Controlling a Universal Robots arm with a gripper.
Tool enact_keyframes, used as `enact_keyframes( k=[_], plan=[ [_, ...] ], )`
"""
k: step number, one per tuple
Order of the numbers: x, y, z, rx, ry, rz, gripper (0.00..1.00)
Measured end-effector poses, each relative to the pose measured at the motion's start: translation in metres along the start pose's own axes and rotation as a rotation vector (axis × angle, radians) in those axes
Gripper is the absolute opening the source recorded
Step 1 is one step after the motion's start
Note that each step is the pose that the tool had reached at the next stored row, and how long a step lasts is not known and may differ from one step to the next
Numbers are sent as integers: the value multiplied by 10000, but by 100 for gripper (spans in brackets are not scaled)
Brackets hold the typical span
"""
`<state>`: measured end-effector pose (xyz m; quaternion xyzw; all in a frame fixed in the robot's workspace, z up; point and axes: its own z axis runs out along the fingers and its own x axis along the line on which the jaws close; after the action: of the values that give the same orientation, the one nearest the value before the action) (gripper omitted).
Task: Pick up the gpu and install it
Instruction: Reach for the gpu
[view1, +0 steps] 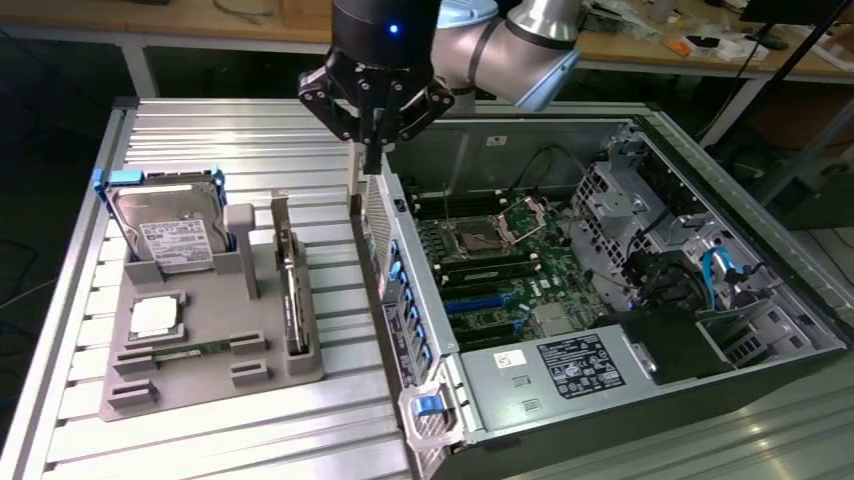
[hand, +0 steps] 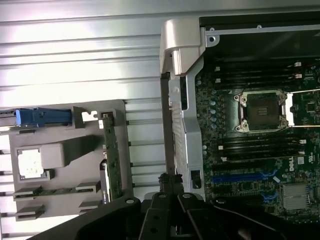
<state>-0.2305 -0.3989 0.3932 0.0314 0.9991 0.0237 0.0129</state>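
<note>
The gpu (view1: 290, 292) stands on edge in a slot of the grey holder (view1: 200, 375), a thin dark card with a silvery bracket at its far end. In the wrist view the gpu (hand: 111, 156) is a slim strip on the holder (hand: 65, 125). My gripper (view1: 378, 138) hangs above the computer case's side wall (view1: 387, 215), to the exterior view's right of the gpu and well above it. Its fingers (hand: 164, 186) are together with nothing between them. The motherboard (view1: 487, 265) lies open inside the case, with blue card slots (hand: 245, 176).
The holder also carries a silver hard drive in a blue frame (view1: 167, 235), a square chip (view1: 156, 317) and a green memory stick (view1: 187, 350). The open case (view1: 601, 370) takes up the ribbed metal table's right half in the exterior view. A wooden bench (view1: 160, 20) runs behind.
</note>
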Motion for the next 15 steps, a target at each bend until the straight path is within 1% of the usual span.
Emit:
enact_keyframes(
  k=[3,11,15],
  plan=[
    [84,-6,-2,-12,4,-44,11],
    [194,-12,-3,-92,24,-395,11],
    [310,-20,-6,-106,28,-441,11]
  ],
)
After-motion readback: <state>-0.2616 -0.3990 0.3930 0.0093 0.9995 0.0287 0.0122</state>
